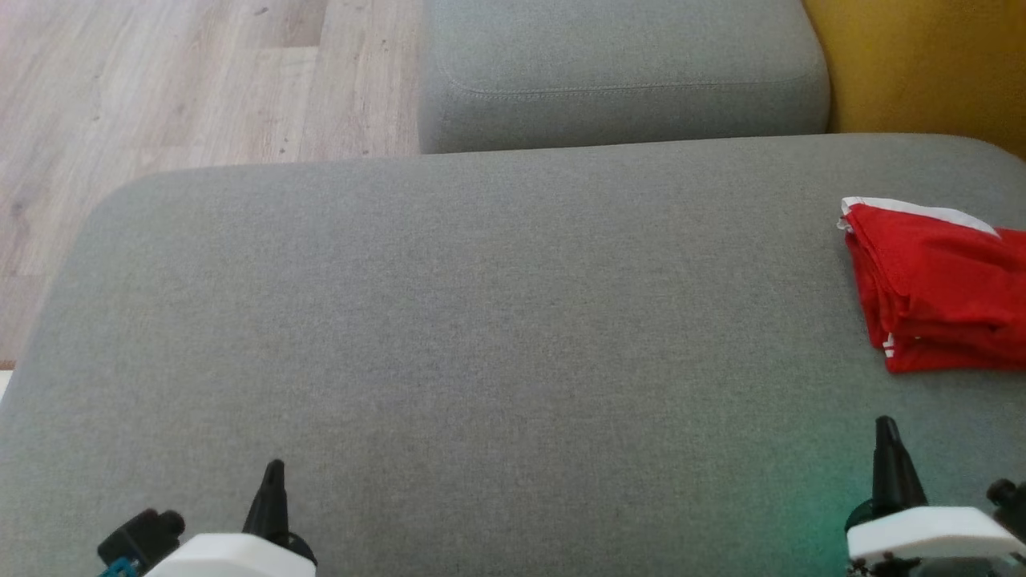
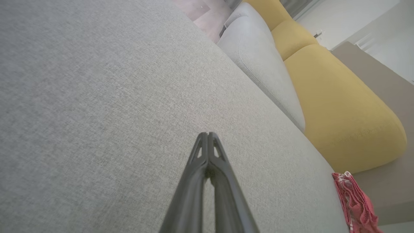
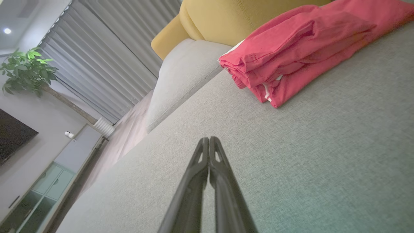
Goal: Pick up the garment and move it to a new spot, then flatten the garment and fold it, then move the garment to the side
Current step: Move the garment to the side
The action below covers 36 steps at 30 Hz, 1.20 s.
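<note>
A folded red fabric garment with white trim (image 1: 938, 288) is lying on the large grey woven seat cushion (image 1: 481, 320), at that cushion's far right part, with its right portion running off the edge of the head view. It is sitting as a compact stack of layers, a white band showing along its far edge and small white stripes peeking out at its near left corner. In the right wrist view the garment (image 3: 300, 48) is showing thick folded edges resting flat on the cushion.

The right gripper (image 1: 884, 425) is pointing across the cushion's near right part, on the near side of the garment and apart from it. Its two long dark fingers are pressing tip to tip with nothing between them.

The left gripper (image 1: 274, 473) is pointing across the cushion's near left part, well apart from the garment. Its fingers are likewise meeting at the tips and gripping nothing, as the left wrist view is showing.

Beyond the cushion's far edge a smaller grey upholstered block (image 1: 625, 72) is sitting just beside it. A mustard-yellow padded cushion (image 1: 922, 64) is standing past the cushion's far right corner. Pale wooden plank flooring (image 1: 160, 96) is spreading out past the cushion's far left side.
</note>
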Motion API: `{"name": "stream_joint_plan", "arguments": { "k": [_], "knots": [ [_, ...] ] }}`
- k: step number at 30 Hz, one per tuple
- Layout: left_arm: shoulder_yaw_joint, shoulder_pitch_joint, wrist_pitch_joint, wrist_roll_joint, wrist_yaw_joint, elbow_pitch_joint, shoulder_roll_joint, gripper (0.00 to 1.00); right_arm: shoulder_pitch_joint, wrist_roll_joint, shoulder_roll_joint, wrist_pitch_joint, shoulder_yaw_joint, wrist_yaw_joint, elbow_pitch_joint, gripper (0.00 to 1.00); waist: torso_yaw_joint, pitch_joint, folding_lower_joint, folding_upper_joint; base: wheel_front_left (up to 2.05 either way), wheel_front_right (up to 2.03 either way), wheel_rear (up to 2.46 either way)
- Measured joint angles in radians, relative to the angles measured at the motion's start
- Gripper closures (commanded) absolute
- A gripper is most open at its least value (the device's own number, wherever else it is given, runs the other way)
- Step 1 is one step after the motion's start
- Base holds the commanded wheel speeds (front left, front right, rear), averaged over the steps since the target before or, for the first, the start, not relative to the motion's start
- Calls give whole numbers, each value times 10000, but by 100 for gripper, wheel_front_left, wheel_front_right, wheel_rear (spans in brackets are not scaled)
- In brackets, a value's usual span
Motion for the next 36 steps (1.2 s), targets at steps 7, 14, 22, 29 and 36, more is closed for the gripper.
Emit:
{"name": "stream_joint_plan", "arguments": {
  "k": [7,14,22,29,36],
  "knots": [
    [140,-151,199,-802,-115,0,2,100,-84,907,0,221,-61,0,-19,100,-38,49,0,0,0,0,0],
    [282,-260,391,-1607,-234,2,2,100,-204,1801,0,401,-96,-2,-21,100,-76,98,0,0,0,0,0],
    [464,-525,577,-2522,-424,2,4,100,-443,2826,0,621,-127,-2,-38,100,-120,155,0,0,0,0,0],
    [692,-623,792,-3430,-560,2,4,100,-522,3845,0,849,-163,-2,-58,100,-164,211,0,0,0,0,0],
    [803,-895,997,-4219,-721,2,2,100,-783,4752,0,1030,-186,-2,-90,100,-202,261,0,0,0,0,0]
  ]
}}
